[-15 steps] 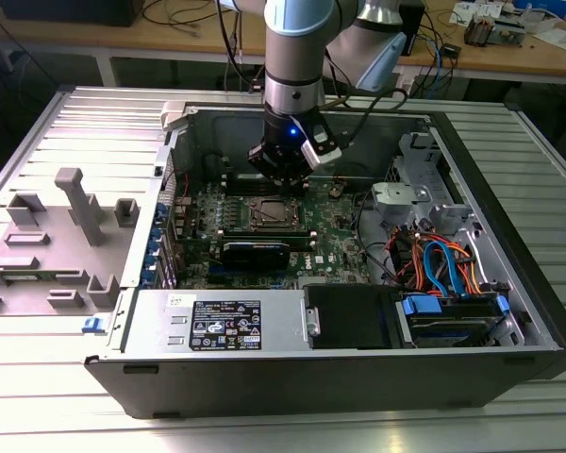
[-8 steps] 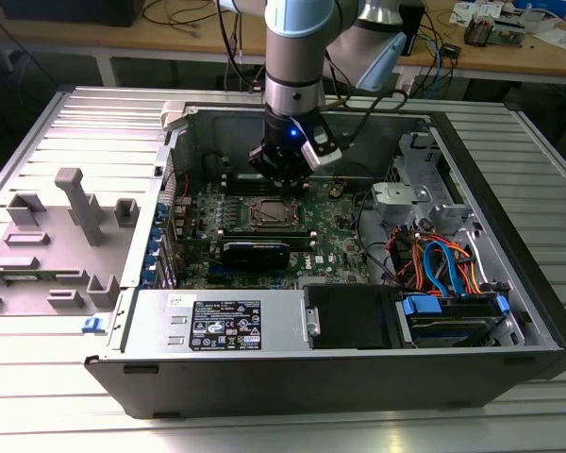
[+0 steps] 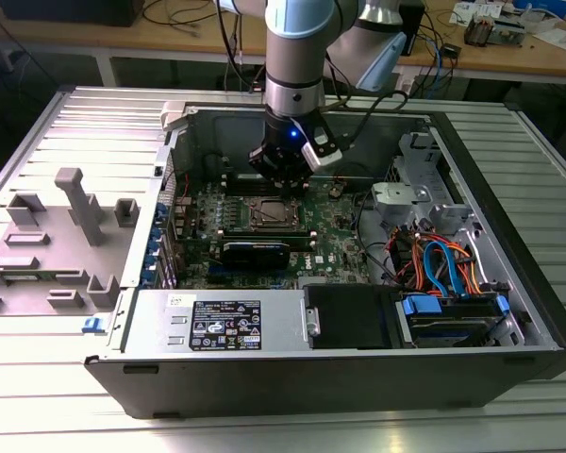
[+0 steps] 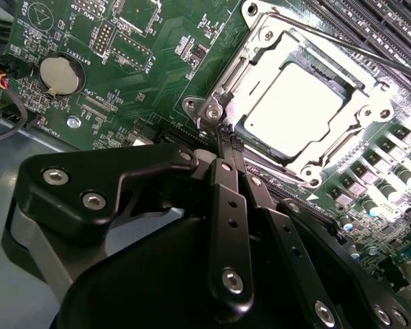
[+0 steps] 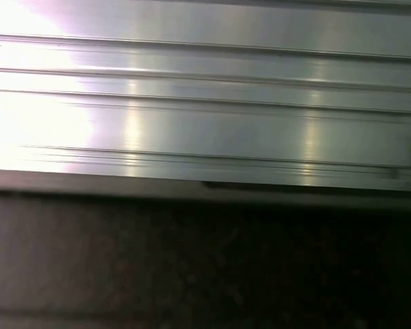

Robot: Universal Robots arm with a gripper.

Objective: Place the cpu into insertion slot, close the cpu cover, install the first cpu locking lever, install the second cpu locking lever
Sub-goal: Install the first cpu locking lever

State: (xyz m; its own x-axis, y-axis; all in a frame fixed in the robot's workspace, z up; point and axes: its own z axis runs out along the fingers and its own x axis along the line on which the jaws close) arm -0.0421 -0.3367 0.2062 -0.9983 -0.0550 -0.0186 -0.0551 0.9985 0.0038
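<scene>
The open computer case on the ribbed worktop holds the green motherboard. The cpu sits in the insertion slot, with the cpu cover closed over it. The gripper hovers at the socket's corner, its fingers pressed together, holding nothing.

green motherboard, silver cpu, black tool

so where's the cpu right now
The cpu sits in the socket under the cpu cover in the second wrist view, just beyond the tool tips, on the green motherboard.
</scene>
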